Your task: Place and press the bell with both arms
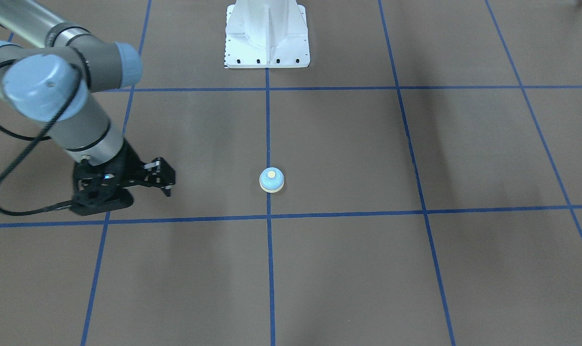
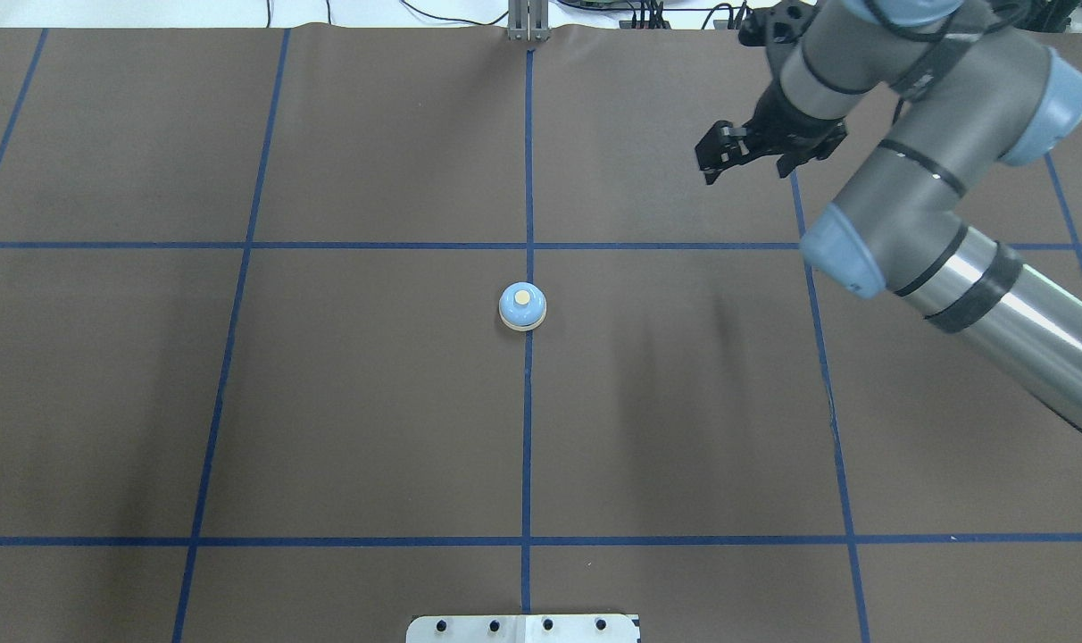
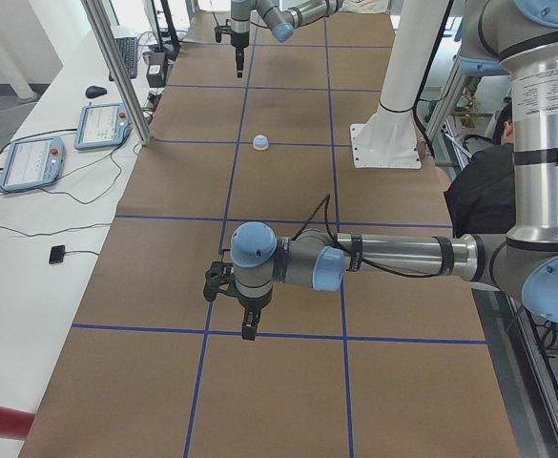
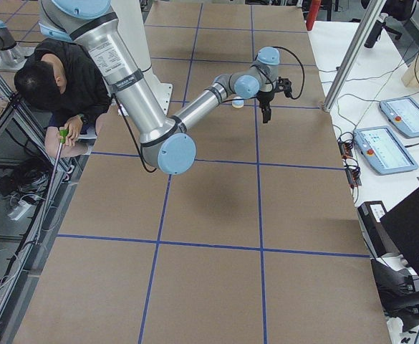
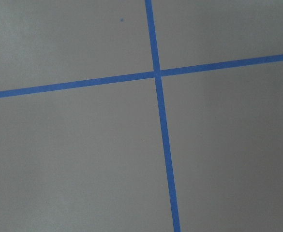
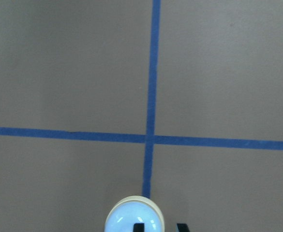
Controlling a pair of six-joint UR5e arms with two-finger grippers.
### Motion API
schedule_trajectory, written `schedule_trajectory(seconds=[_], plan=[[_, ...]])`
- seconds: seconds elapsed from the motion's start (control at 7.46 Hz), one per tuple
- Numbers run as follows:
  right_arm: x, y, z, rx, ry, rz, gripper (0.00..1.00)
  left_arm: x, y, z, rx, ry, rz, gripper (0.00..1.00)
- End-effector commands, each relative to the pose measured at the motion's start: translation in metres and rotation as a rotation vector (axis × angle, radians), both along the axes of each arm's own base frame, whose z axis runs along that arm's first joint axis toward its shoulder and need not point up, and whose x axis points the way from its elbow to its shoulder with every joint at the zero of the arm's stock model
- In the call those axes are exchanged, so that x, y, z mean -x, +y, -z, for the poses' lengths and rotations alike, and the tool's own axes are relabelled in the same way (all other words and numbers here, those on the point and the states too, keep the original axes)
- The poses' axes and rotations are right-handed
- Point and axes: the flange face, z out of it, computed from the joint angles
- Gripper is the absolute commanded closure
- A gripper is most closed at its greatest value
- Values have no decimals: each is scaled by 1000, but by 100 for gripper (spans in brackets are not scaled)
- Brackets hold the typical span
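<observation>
The bell (image 2: 522, 306), a small light blue dome with a cream base and button, stands upright on the centre tape line, and nothing touches it. My right gripper (image 2: 709, 170) hovers well away from it on the far right side, which is the left in the front-facing view (image 1: 166, 186). In the right wrist view the bell (image 6: 134, 218) sits at the bottom edge, and the two fingertips (image 6: 139, 226) are opening wide with nothing between them. My left gripper (image 3: 248, 324) hangs low over the table far from the bell (image 3: 260, 142); I cannot tell whether it is open or shut.
Brown table cover with a blue tape grid (image 5: 156, 73). The white bolted pedestal (image 1: 267, 36) stands at the robot's side of the table. Pendant tablets (image 3: 32, 162) lie on the side bench. A person (image 4: 55, 86) crouches beside the table.
</observation>
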Motion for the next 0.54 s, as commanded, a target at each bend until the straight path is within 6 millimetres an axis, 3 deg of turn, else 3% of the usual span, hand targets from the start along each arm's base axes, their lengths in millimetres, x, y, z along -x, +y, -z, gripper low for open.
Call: schedule_trajectory(seconds=[0.0, 0.13, 0.4], plan=[[-107, -19, -72, -50, 23, 51, 0, 4, 6, 35, 24, 4, -11, 0], [-169, -19, -115, -74, 33, 73, 0, 9, 11, 45, 32, 2, -16, 0], [-269, 5, -200, -81, 87, 75, 0, 17, 12, 43, 21, -9, -13, 0]])
